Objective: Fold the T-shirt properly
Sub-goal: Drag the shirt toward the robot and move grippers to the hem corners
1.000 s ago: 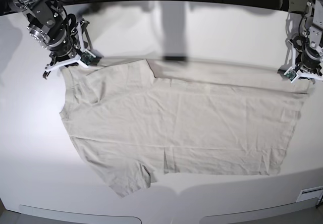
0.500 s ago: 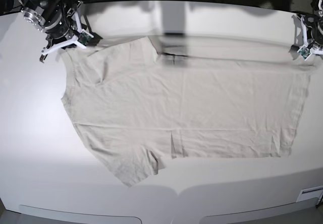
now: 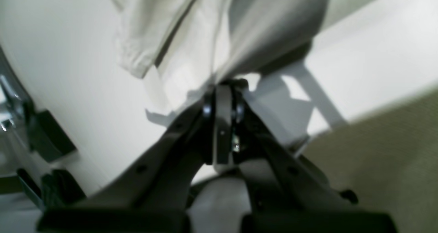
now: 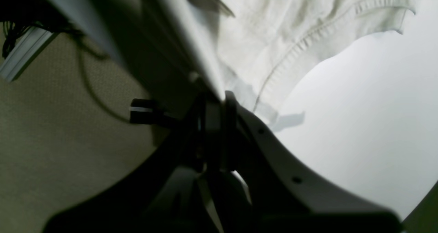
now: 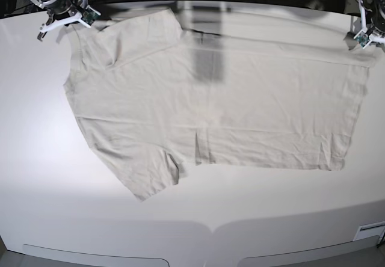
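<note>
base view: t-shirt (image 5: 210,104) spread on the table (image 5: 36,177), long axis side to side, both far corners pinched, left end effector (image 5: 364,36) and right end effector (image 5: 63,18) clamped on cloth, body trailing toward the near edge.

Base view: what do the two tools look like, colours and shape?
Both look alike. The left tool and right tool have white splayed fingers on round silver-and-black metal wrists, each with a small green circuit board beside them. Up close in the wrist views, their inner faces look black.
</note>
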Motion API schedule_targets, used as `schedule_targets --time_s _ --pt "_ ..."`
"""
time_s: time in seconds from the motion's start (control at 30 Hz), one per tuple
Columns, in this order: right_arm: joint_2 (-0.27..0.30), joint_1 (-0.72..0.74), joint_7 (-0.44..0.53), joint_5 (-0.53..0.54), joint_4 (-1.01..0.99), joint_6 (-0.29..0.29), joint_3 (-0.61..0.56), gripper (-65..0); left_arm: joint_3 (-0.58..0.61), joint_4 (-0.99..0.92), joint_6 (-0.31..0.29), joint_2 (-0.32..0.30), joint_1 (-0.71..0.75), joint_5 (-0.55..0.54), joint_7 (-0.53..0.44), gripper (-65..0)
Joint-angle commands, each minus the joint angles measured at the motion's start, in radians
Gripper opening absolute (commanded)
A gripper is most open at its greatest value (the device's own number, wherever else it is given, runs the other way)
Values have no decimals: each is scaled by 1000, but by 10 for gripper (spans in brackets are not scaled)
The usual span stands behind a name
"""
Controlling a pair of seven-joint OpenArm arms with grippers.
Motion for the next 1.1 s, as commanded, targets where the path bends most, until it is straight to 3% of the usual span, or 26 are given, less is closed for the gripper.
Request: schedule_targets --time_s 0.0,0.27,0.3,0.37,0.43,0.63,0.73,0.87,0.93,1.07 --pt "17 -5 -5 -14 15 -21 11 -650 7 -10 -111 10 60 -26 96 -650" --pt "17 -5 -3 -7 23 -38 11 -650 -80 71 -111 10 122 -27 67 -650" --pt "17 -5 -4 6 29 -39 11 -633 -90 79 -111 10 122 -26 85 -598" --pt "18 -5 -13 53 47 -39 11 -479 -115 100 -111 10 122 -26 129 -446" --pt "17 -5 -15 80 70 -39 11 -374 -145 123 -111 10 122 -27 166 -363" --pt "18 -5 -14 91 169 -39 19 -363 -268 158 -112 10 122 -70 201 -354" --pt "17 -4 18 91 214 -40 57 -363 -353 159 -112 10 121 -105 137 -354" --pt "17 50 71 215 219 -58 129 -363 -479 154 -112 10 101 -283 -56 -354" --pt "17 94 62 301 212 -56 149 -363 -510 140 -112 10 42 -381 -53 -354" --pt "0 177 61 362 165 -53 151 -363 -511 48 -116 10 -136 -616 28 -354"
